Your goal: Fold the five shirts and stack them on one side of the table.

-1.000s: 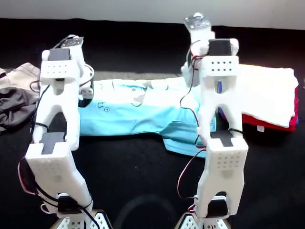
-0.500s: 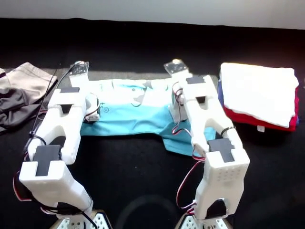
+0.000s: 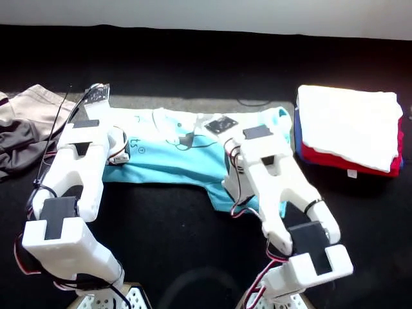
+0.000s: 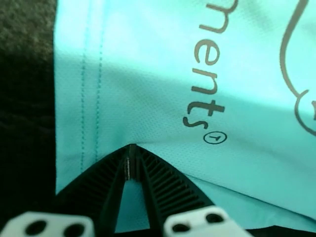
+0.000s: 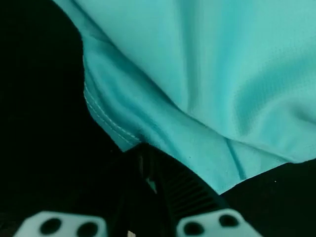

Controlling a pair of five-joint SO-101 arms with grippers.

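Left claw (image 4: 131, 165): clenched on the teal shirt (image 4: 197, 74) — near its hem.
Right claw (image 5: 147, 178): pinching the shirt's edge.

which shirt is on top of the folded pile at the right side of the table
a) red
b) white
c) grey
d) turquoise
b: a white shirt lies uppermost there, with a red shirt under it; the turquoise shirt lies spread out apart from them.
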